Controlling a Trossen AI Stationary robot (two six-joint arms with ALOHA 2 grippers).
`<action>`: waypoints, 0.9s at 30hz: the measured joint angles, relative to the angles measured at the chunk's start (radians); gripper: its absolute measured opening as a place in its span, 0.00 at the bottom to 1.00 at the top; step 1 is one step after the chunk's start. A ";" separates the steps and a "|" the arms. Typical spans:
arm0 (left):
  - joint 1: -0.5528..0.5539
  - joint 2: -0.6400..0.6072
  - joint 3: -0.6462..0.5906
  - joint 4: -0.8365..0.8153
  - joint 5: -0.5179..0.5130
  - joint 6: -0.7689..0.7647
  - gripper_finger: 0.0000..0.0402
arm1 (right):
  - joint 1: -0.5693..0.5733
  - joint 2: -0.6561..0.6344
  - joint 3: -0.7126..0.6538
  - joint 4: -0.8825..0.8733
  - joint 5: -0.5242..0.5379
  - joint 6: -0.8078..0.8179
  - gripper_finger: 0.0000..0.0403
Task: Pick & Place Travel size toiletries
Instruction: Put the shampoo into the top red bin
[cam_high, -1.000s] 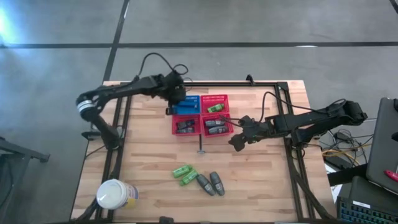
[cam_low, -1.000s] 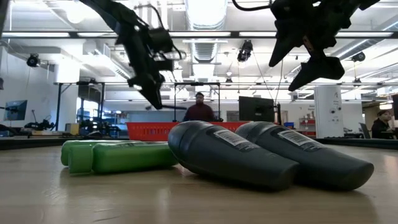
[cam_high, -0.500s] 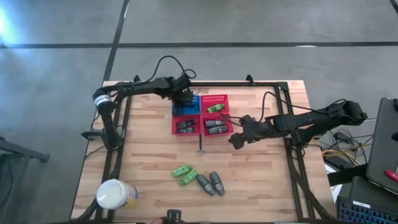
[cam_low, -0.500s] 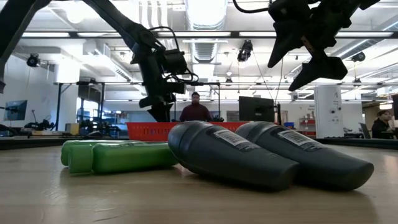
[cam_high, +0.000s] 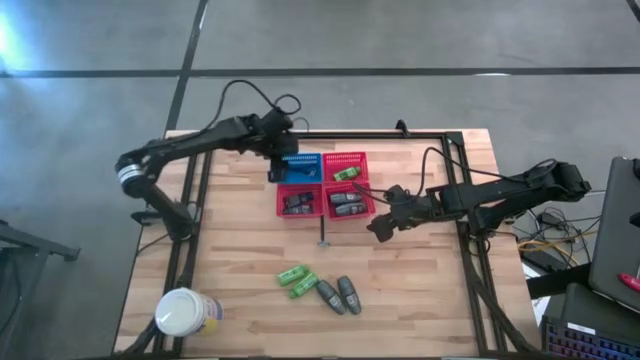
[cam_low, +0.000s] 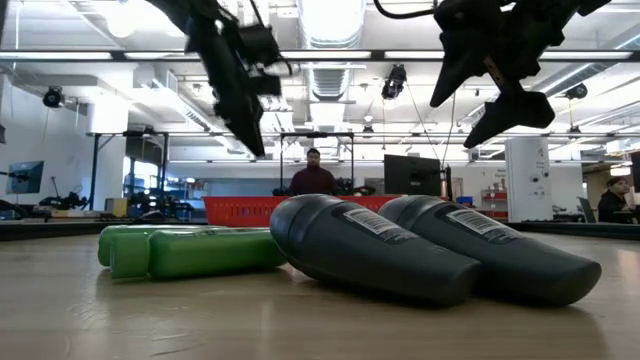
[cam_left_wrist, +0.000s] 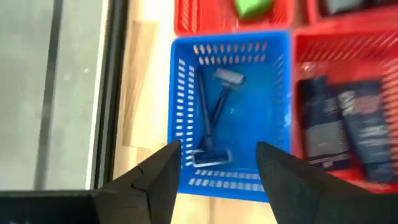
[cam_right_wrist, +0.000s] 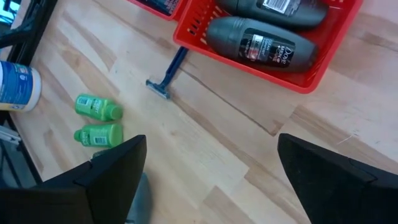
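Two green tubes (cam_high: 296, 279) and two grey bottles (cam_high: 338, 295) lie side by side at the frame's lower middle, while more grey bottles (cam_high: 346, 204), flat black ones (cam_high: 297, 203) and one green tube (cam_high: 347, 174) fill the central baskets (cam_high: 362, 158).

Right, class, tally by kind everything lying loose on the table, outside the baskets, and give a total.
Green bottles: 2
Grey bottles: 2
Blue razor: 1
White jar: 1
Total: 6
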 joint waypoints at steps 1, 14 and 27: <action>-0.004 -0.025 0.000 -0.013 0.009 -0.029 0.53 | 0.000 0.000 0.000 0.000 0.000 -0.002 0.89; -0.064 -0.289 -0.147 -0.139 0.040 -0.304 0.52 | 0.000 0.000 0.000 0.008 -0.004 -0.039 0.80; -0.493 -0.404 -0.413 -0.048 0.074 -0.618 0.52 | 0.000 0.000 0.000 0.008 -0.004 -0.043 0.83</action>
